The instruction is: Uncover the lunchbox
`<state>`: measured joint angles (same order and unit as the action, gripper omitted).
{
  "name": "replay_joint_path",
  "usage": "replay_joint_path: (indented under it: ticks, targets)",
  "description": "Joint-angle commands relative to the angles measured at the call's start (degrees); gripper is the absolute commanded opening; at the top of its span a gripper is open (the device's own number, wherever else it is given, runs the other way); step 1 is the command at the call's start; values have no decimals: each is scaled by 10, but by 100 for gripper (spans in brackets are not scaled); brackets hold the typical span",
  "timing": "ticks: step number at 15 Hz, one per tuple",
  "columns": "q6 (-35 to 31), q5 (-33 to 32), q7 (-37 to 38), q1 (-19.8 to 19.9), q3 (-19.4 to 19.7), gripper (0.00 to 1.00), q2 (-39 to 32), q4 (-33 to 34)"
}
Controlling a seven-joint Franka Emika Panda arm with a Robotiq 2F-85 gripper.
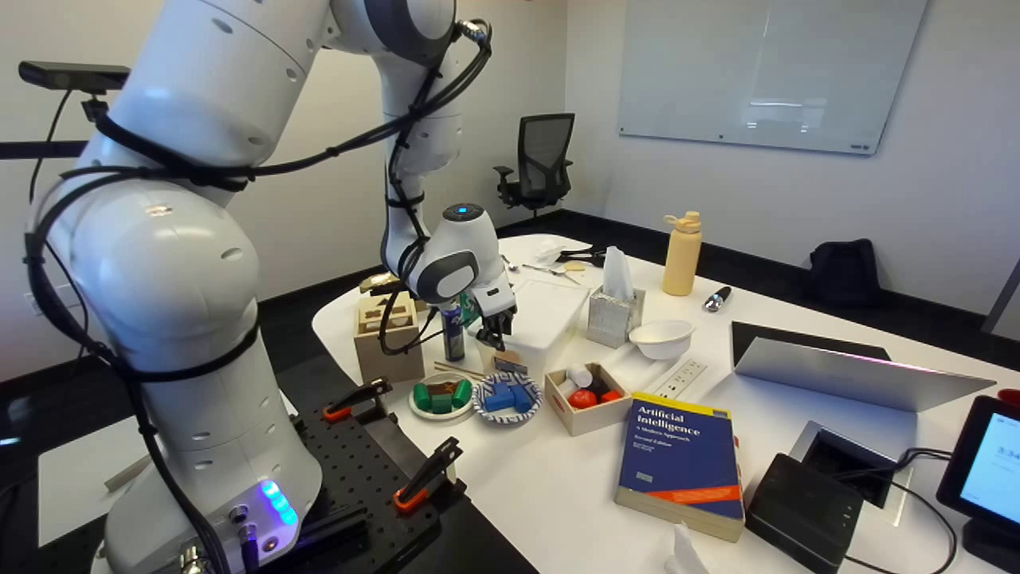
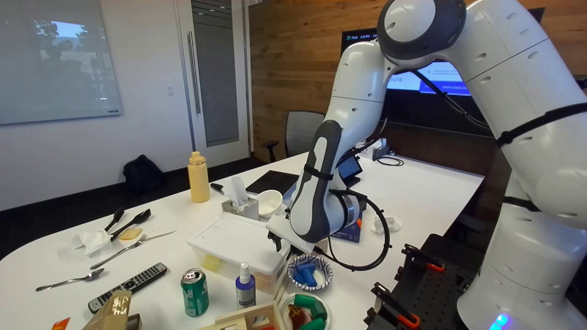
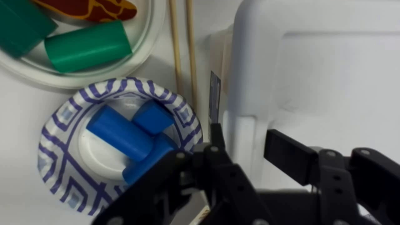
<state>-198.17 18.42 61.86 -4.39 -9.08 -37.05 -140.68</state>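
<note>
Pointing lengthwise toward blue blocks (image 3: 134, 142) lies the lunchbox (image 2: 237, 247).

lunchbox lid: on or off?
On. The white lid lies across the top of the lunchbox in both exterior views. Cannot tell if it's latched.

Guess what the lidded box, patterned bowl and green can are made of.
Lidded box: probably plastic; cloudy, translucent walls, smooth white lid. Patterned bowl: likely faintly glossy paper, given its rippled rim. Green can: seemingly painted metal; its top shines silver.
</note>
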Motion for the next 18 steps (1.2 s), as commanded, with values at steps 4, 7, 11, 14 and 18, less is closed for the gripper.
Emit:
replay_joint_path:
  ticks: [4, 7, 11, 14, 18]
  targets:
    - [28, -26, -44, 56, -56, 14, 24, -30]
    - [51, -22, -68, 51, -48, 14, 42, -31]
    - [117, -14, -102, 40, -39, 14, 78, -28]
    - [166, -5, -124, 18, -18, 14, 112, -25]
    - [174, 2, -130, -20, 23, 14, 143, -25]
